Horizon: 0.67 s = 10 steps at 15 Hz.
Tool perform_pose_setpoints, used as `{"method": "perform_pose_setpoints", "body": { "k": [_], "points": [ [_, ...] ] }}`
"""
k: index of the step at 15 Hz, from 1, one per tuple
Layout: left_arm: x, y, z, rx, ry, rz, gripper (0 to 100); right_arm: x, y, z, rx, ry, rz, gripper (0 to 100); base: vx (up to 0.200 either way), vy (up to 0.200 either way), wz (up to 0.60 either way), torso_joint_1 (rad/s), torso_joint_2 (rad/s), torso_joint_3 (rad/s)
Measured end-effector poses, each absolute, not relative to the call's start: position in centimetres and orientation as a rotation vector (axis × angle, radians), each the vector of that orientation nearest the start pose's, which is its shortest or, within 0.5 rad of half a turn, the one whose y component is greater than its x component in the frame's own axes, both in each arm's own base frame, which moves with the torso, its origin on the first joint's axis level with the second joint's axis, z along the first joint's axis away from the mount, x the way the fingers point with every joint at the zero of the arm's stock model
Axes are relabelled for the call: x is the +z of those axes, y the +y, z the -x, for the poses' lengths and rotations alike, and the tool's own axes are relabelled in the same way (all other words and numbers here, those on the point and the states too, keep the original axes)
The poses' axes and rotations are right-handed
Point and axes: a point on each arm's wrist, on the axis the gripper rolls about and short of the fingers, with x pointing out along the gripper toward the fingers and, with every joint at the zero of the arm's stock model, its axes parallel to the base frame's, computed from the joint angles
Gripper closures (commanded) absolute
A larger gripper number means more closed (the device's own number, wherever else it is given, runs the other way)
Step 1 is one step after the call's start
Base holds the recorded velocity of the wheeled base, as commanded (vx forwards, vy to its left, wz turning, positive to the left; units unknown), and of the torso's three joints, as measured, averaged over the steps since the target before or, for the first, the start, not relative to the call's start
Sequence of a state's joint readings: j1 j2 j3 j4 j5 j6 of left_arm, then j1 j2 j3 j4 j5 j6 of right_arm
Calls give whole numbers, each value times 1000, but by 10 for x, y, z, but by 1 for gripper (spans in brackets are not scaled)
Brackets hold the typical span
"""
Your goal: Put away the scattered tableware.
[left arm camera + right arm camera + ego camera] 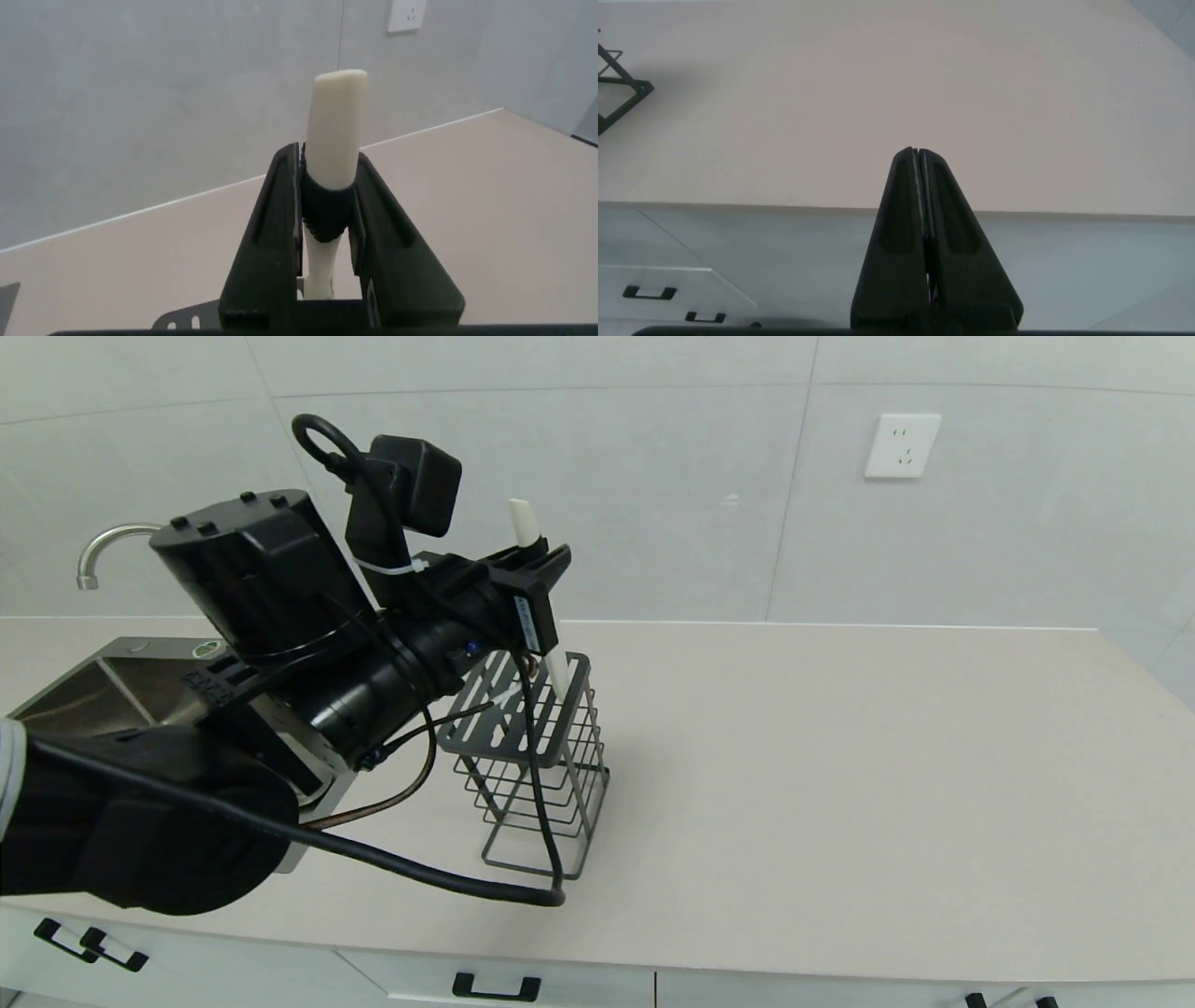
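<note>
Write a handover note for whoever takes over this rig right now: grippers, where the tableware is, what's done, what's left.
Left gripper: shut on the white utensil, held upright over the wire rack, which stands on the counter beside the sink.
Right gripper: shut, empty, near the counter's front edge.
Done: utensil in hand, its lower end at the rack's slotted top.
Left: lower it in and release.

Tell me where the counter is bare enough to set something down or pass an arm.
Free: the wide counter stretch from the rack rightward to the far end, back wall to front edge. Crowded: the left side between sink and rack, where the left gripper holds a white utensil above the rack's top.
</note>
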<state>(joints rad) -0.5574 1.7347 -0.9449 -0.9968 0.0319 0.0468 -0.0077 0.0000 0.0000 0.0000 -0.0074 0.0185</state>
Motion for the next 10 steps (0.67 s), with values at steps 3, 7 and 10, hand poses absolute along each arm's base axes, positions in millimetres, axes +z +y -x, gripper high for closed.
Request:
{"method": "perform_pose_setpoints", "body": {
  "k": [3,7,10],
  "points": [
    [238,-173,-279,-518,-184,9,100,75,0,23,-15,0,-18,100,0,0,0,0,0,0],
    [229,-173,-280,-518,-154,7,100,75,0,23,-15,0,-19,100,0,0,0,0,0,0],
    [226,-174,-282,-516,-169,13,100,76,0,23,-15,-1,-19,100,0,0,0,0,0,0]
  ]
}}
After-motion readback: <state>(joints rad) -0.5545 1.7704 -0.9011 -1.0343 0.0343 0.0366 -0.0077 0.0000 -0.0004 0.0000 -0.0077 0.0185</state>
